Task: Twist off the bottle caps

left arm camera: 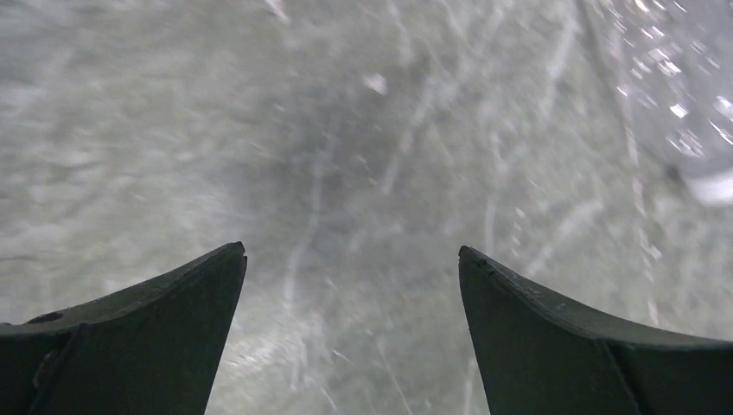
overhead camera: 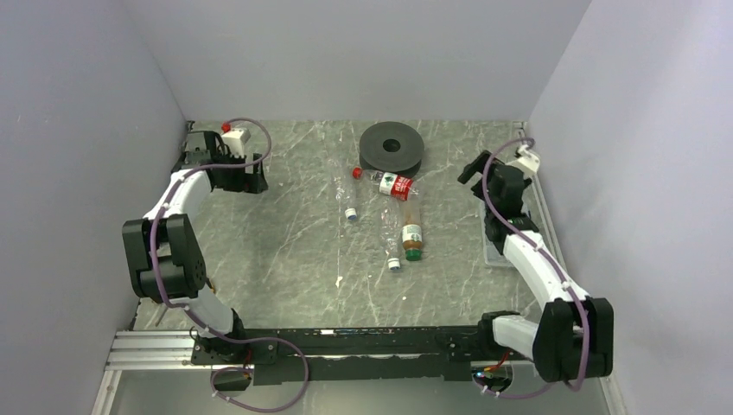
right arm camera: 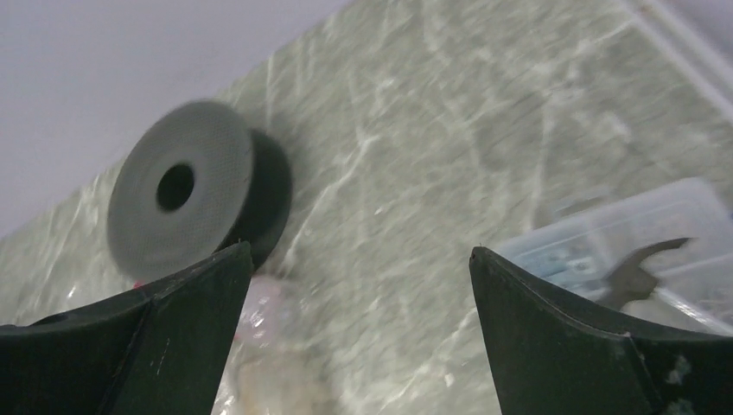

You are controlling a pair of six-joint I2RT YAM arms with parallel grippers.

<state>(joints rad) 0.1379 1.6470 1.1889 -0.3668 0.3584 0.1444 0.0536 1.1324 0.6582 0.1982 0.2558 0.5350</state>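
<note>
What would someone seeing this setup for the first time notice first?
Four small plastic bottles lie toppled on the grey marbled table, the red-labelled clear bottle and amber-brown green-capped bottle most vivid. Behind them sits a black ring-shaped disc. The left gripper and right gripper flank them, both open.

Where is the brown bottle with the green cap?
In the top view the brown bottle lies on its side a bit right of the middle, beside a clear bottle and just nearer the arms than the red-label bottle.
</note>
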